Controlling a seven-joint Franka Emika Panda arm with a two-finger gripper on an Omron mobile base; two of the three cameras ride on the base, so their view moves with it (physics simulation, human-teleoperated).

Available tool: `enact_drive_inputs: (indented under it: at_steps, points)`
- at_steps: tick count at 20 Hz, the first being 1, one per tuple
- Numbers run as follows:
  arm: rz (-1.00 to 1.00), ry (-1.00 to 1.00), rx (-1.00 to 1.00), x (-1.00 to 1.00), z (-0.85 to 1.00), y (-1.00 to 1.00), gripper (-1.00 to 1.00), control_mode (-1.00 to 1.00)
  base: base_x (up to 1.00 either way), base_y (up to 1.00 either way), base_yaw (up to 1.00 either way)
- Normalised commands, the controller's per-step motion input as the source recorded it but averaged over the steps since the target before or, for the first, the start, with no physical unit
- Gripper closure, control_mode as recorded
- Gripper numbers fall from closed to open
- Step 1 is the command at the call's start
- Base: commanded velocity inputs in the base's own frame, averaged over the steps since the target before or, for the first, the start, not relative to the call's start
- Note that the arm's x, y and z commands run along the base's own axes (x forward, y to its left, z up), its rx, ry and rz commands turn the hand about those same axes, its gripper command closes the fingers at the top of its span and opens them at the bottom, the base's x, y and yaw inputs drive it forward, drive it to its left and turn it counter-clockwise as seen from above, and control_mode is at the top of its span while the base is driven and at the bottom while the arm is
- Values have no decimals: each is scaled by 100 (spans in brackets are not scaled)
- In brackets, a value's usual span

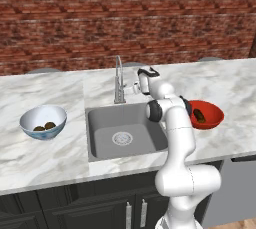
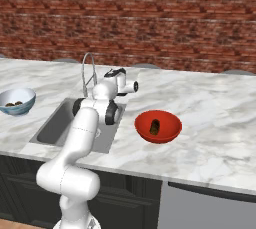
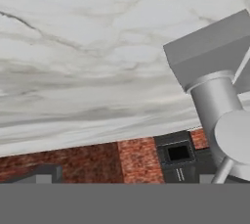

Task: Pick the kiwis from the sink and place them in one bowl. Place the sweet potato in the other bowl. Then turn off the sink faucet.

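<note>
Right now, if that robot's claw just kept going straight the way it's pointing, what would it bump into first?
Most likely the sink faucet: in the hand view its silver base fills the right side, very close, with the marble counter beyond. The gripper sits just beside the tap, though the exact gap is unclear.

White arm [image 1: 172,138] covering the grey metal sink's [image 1: 107,123] right wall, glossy red bowl's [image 1: 211,115] left rim hidden behind it

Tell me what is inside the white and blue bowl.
Two kiwis lie side by side in the white and blue bowl in the left base view. The near wall hides their undersides and the bowl's bottom.
</note>
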Motion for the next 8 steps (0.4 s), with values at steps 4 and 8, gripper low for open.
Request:
enact_drive_inputs:
  at_steps: [4, 8]
  points:
    - [10, 0, 0, 19, -19, 41, -100, -100, 0, 0, 0]
    - [7, 0, 0, -8, -3, 62, -100, -100, 0, 0, 0]
